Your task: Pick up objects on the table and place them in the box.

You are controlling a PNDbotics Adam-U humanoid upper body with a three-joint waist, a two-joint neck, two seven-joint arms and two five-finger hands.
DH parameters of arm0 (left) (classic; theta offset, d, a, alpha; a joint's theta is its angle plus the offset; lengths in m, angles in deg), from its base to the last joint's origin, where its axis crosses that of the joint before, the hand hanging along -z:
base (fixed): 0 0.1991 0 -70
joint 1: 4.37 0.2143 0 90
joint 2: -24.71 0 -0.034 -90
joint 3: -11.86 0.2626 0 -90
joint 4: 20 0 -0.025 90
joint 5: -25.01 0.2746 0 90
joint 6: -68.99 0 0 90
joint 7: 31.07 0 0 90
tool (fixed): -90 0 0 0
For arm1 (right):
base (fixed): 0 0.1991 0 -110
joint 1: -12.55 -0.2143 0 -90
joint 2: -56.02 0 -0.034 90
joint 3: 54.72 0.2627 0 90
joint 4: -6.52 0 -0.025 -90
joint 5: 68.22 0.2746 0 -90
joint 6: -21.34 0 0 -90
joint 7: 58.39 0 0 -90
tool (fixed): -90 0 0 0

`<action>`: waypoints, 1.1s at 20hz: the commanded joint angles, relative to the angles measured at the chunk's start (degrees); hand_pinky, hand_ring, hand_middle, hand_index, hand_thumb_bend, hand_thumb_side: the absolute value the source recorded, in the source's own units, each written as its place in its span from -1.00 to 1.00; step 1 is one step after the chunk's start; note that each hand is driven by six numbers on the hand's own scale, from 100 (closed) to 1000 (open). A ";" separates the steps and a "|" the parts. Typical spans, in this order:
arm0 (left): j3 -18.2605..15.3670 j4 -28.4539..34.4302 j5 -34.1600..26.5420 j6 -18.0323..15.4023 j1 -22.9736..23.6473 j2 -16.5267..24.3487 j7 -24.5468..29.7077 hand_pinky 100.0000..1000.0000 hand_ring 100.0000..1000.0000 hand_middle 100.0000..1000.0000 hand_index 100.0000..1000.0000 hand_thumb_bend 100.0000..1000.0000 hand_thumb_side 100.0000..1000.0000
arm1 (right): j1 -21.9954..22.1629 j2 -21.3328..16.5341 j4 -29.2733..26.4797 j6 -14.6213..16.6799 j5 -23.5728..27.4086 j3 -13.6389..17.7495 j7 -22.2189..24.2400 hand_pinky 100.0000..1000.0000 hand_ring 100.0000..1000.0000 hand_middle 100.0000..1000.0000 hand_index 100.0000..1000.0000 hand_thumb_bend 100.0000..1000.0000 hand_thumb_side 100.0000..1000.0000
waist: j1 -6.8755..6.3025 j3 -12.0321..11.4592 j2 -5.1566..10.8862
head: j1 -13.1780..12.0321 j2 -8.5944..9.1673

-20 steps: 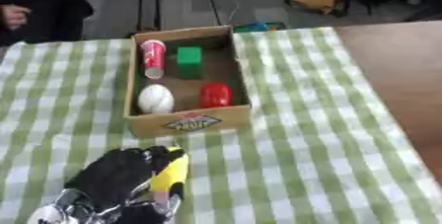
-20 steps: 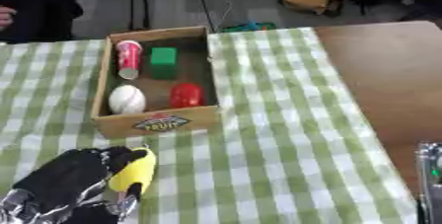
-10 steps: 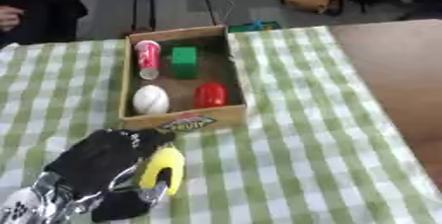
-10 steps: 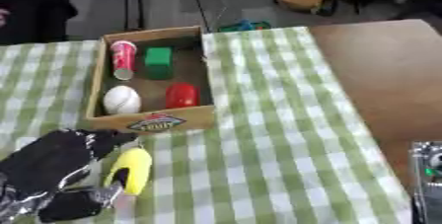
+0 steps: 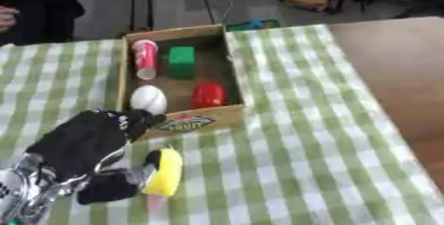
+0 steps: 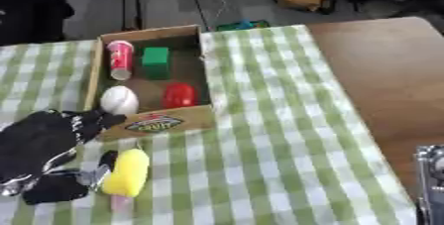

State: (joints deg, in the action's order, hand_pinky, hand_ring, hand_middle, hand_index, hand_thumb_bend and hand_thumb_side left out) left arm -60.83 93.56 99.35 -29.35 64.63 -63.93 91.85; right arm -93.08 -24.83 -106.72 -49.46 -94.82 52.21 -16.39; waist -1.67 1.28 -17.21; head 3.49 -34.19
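Left eye view: left hand [image 5: 83, 144] low at the near left corner of the table [image 5: 295, 159], black, fingers and thumb spread open, the thumb next to a yellow object [image 5: 163, 172]; yellow object oblong and rounded, resting on the green-and-white checked cloth [image 5: 286, 120], with something pinkish showing right under its lower end, too blurred to make out; fingertips of the same hand reaching up to the near left corner of the box [image 5: 187, 122], contact impossible to judge.

Box of brown cardboard, open on top, standing left of the table's middle toward the far edge, a printed label on its near wall; inside, a red-and-white cup [image 5: 144, 58] lying on its side along the left wall at the far end; a green block [image 5: 181, 61] just beside it to the right; a white ball [image 5: 148, 99] in the near left corner; a red rounded object [image 5: 207, 94] in the near right corner, close to the white one.

Bare brown tabletop along the right edge, past the cloth.

Right eye view: only a grey edge of something at the lower right corner, too little to tell whether it belongs to the right hand.
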 commanded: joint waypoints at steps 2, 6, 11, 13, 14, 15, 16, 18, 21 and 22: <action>-0.65 1.02 5.17 1.12 0.04 -1.30 0.12 -0.69 -0.05 0.60 1.00 -1.00 1.00 | -0.56 -0.60 -1.35 0.58 0.37 0.29 -0.20 -0.23 -0.24 -0.38 -0.14 -1.00 0.30 | 0.19 -0.04 0.73 | -0.52 0.87; 0.04 1.02 8.54 1.77 0.85 -3.10 1.32 -0.66 -0.06 0.62 1.00 -1.00 1.00 | -0.60 -0.34 -1.35 0.55 0.55 0.28 0.00 -0.24 -0.24 -0.38 -0.15 -1.00 0.29 | 0.26 -0.01 0.58 | -0.97 1.25; 0.43 1.02 10.79 2.46 1.83 -5.16 2.65 -0.69 -0.10 0.62 1.00 -1.00 1.00 | -0.72 -0.17 -1.35 0.59 0.72 0.30 0.09 -0.24 -0.24 -0.38 -0.15 -1.00 0.29 | 0.38 -0.12 0.43 | -1.09 1.70; 0.29 1.02 11.90 2.81 2.26 -6.06 3.39 -0.70 -0.11 0.62 1.00 -1.00 1.00 | -0.76 -0.13 -1.35 0.62 0.78 0.30 0.15 -0.24 -0.24 -0.38 -0.15 -1.00 0.29 | 0.44 -0.15 0.37 | -1.13 1.88; 0.29 1.02 12.12 2.87 2.41 -6.43 3.78 -0.70 -0.11 0.62 1.00 -1.00 1.00 | -0.77 -0.13 -1.35 0.61 0.81 0.34 0.14 -0.24 -0.24 -0.38 -0.15 -1.00 0.29 | 0.46 -0.17 0.35 | -1.13 1.93; 0.31 1.02 12.15 2.88 2.58 -6.82 4.18 -0.71 -0.12 0.62 1.00 -1.00 1.00 | -0.79 -0.12 -1.35 0.61 0.84 0.35 0.15 -0.24 -0.24 -0.38 -0.15 -1.00 0.29 | 0.46 -0.19 0.30 | -1.14 1.96; 0.32 1.02 12.04 2.86 2.74 -7.17 4.63 -0.71 -0.12 0.62 1.00 -1.00 1.00 | -0.79 -0.09 -1.35 0.62 0.85 0.35 0.18 -0.24 -0.24 -0.38 -0.15 -1.00 0.29 | 0.46 -0.20 0.26 | -1.14 1.98; 0.41 1.02 11.42 2.71 3.10 -7.79 5.59 -0.72 -0.12 0.62 1.00 -1.00 1.00 | -0.77 -0.03 -1.35 0.63 0.88 0.33 0.27 -0.24 -0.24 -0.38 -0.16 -1.00 0.29 | 0.45 -0.23 0.21 | -1.08 2.00; 0.58 1.02 9.54 2.55 4.05 -8.96 7.83 -0.74 -0.14 0.60 1.00 -1.00 1.00 | -0.73 0.00 -1.35 0.63 0.93 0.32 0.41 -0.24 -0.24 -0.38 -0.16 -1.00 0.29 | 0.46 -0.31 0.17 | -1.00 2.15; 0.56 1.02 9.23 2.52 4.20 -9.19 8.40 -0.74 -0.14 0.60 1.00 -1.00 1.00 | -0.71 0.00 -1.35 0.63 0.96 0.31 0.47 -0.24 -0.24 -0.38 -0.16 -1.00 0.29 | 0.47 -0.33 0.18 | -0.96 2.21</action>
State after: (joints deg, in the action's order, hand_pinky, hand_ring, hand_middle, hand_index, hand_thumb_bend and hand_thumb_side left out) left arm -60.30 93.56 109.29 -26.80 69.03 -72.90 99.40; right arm -93.34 -24.31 -106.72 -49.47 -94.20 52.21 -15.74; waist -1.33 1.02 -17.80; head 2.53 -32.62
